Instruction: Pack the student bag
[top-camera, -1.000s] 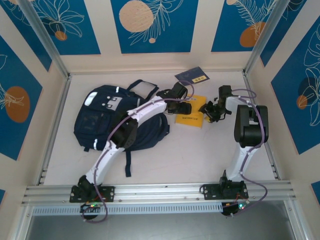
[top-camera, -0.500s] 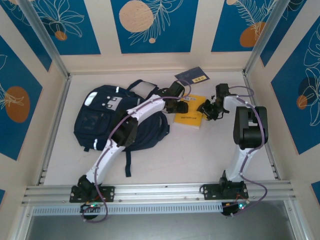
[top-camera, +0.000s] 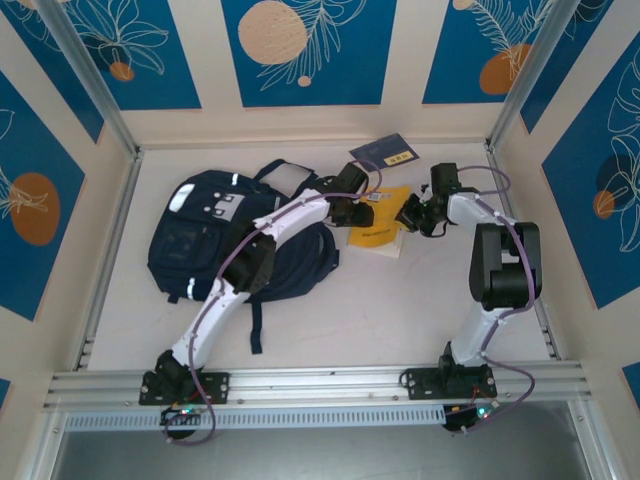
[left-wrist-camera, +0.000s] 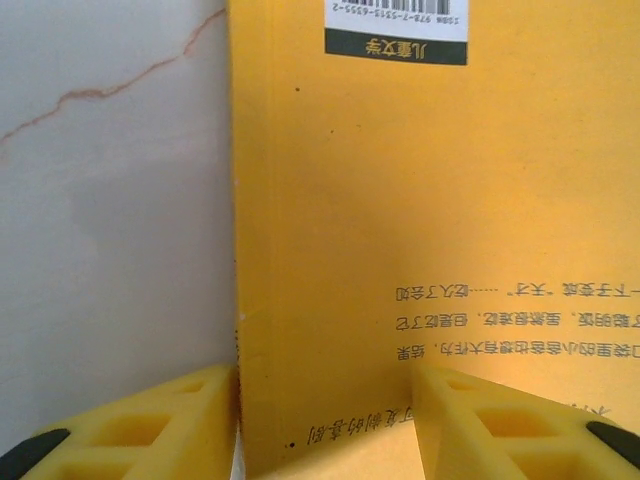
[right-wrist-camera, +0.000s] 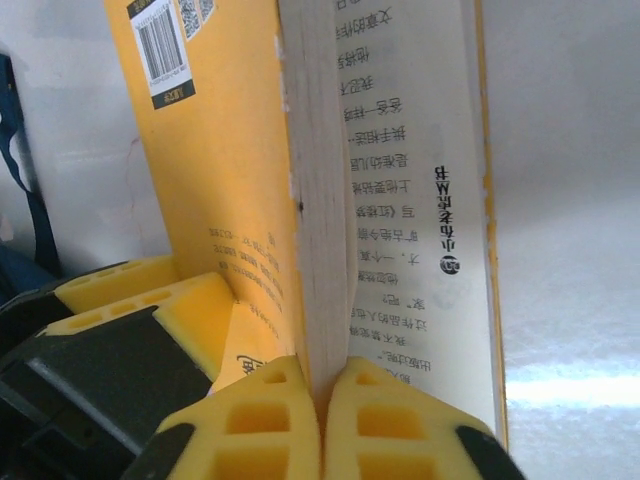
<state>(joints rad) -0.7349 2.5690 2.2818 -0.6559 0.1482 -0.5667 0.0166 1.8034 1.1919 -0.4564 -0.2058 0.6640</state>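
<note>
Overhead, the student bag (top-camera: 190, 240) lies left of centre on the surface (top-camera: 400, 300), with the left arm reaching across it. A yellow book (top-camera: 382, 232) sits mid-frame between both arms' jaws, its right edge lifted. Left wrist: the left jaws stand half apart at the bottom, straddling the book's left edge. Right wrist: the right jaws pinch the book's pages at bottom centre.

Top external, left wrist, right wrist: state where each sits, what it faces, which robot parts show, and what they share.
Top external: above and behind the bases, looking down on dark navy fabric backpack, yellow paperback book; both arms, left hand, right hand.
Left wrist: on left arm, facing book cover; own yellow fingers apart.
Right wrist: on right arm, facing page edges; own fingers pinching them.
Shared: the book.
</note>
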